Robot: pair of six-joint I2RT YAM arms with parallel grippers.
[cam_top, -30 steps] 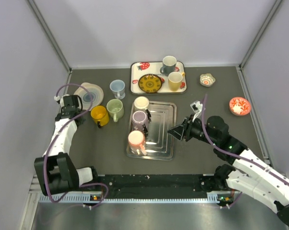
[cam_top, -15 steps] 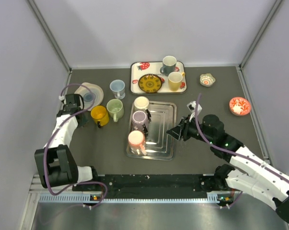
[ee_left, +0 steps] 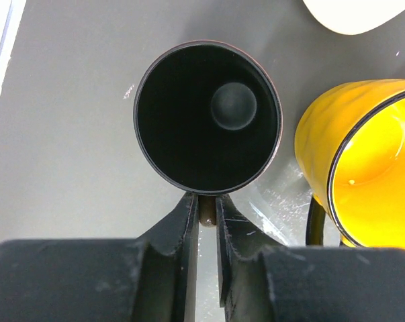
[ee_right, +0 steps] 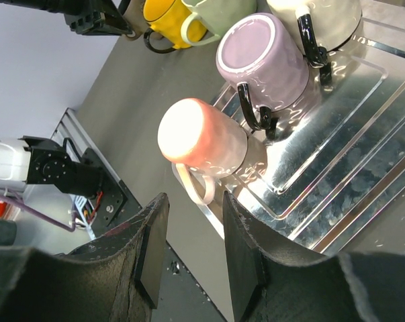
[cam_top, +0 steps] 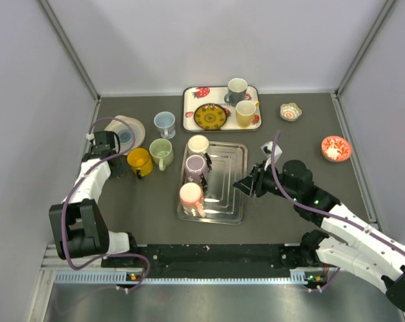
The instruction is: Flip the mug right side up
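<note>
A dark mug (ee_left: 207,124) stands upright on the table, mouth up, beside a yellow mug (ee_left: 363,168). My left gripper (ee_left: 206,213) is starting to open at its handle; in the top view the gripper (cam_top: 109,151) covers the mug. Three mugs stand upside down on the silver tray (cam_top: 230,196): pink (cam_top: 190,194), purple (cam_top: 196,164) and cream (cam_top: 198,143). My right gripper (cam_top: 242,186) is open and empty over the tray's right side. In the right wrist view it (ee_right: 194,198) hovers just short of the pink mug (ee_right: 202,141) and its handle.
A green mug (cam_top: 161,151), a pale blue cup (cam_top: 164,123) and a white plate (cam_top: 125,129) stand near the yellow mug (cam_top: 139,161). A strawberry tray (cam_top: 189,115) with a plate and two mugs is at the back. Two small bowls (cam_top: 291,111) (cam_top: 336,148) sit far right.
My right gripper has barely moved. My left gripper has shifted slightly right, and is starting to open at the dark mug's handle.
</note>
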